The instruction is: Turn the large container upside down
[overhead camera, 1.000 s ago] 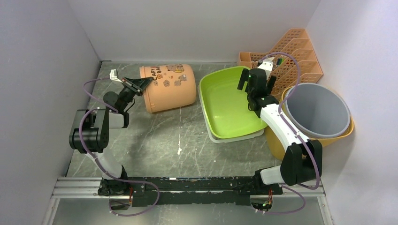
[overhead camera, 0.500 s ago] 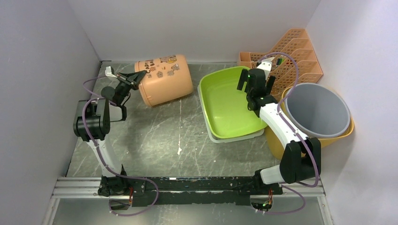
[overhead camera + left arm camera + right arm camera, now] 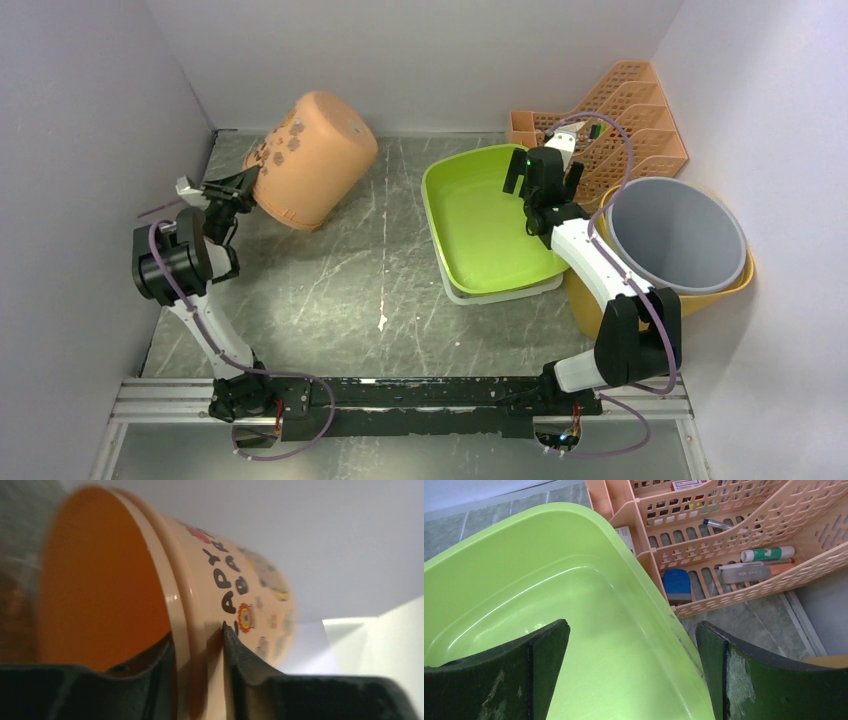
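The large orange container (image 3: pixel 312 160) with cartoon print is lifted at the back left, tilted with its base up and toward the back and its mouth facing down and left. My left gripper (image 3: pixel 238 190) is opening around its rim. In the left wrist view one finger sits inside the rim and one outside on the printed wall (image 3: pixel 235 595), with my left gripper (image 3: pixel 199 647) letting go of the rim. My right gripper (image 3: pixel 545 168) is open and empty above the back right part of the green tub (image 3: pixel 480 230).
The green tub (image 3: pixel 549 590) sits nested on a white one. A peach file organiser (image 3: pixel 615 120) with pens stands at the back right. A grey bucket (image 3: pixel 680 240) sits inside a yellow one by the right wall. Walls close in on the left, back and right.
My left gripper has swung left and rotated, lifting the orange container from lying on its side to tilted with its base up. The right arm has barely moved.
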Robot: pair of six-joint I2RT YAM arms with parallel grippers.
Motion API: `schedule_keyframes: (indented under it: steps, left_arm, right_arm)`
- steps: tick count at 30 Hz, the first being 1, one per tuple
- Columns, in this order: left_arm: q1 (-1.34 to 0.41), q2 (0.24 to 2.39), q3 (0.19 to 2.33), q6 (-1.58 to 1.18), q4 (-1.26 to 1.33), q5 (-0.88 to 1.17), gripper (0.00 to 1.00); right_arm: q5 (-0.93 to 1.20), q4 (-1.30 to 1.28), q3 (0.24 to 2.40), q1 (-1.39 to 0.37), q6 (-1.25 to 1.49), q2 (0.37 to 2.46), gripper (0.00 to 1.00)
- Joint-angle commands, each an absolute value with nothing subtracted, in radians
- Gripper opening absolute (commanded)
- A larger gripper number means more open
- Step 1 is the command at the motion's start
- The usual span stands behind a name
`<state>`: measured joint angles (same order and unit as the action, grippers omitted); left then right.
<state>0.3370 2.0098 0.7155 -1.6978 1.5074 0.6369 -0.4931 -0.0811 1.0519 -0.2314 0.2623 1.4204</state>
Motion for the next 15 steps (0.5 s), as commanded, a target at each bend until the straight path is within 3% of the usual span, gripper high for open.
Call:
schedule_keyframes:
  steps: [1, 5, 11, 15]
  left_arm:
    - [0.381, 2.159, 0.604, -1.538, 1.815, 0.773, 0.48]
    - [0.385, 2.198, 0.614, -1.529, 1.815, 0.781, 0.72]
    - [0.385, 2.207, 0.618, -1.523, 1.81, 0.794, 0.76]
    - [0.385, 2.165, 0.61, -1.488, 1.737, 0.806, 0.87]
  right_arm:
    - [-0.47, -0.066, 1.048, -0.235, 0.276, 1.427, 1.0]
    - [-0.477, -0.063, 1.044, -0.236, 0.271, 1.424, 1.0]
    - [-0.468, -0.064, 1.051, -0.236, 0.273, 1.435, 1.0]
    - [-0.461, -0.066, 1.054, -0.236, 0.273, 1.431, 1.0]
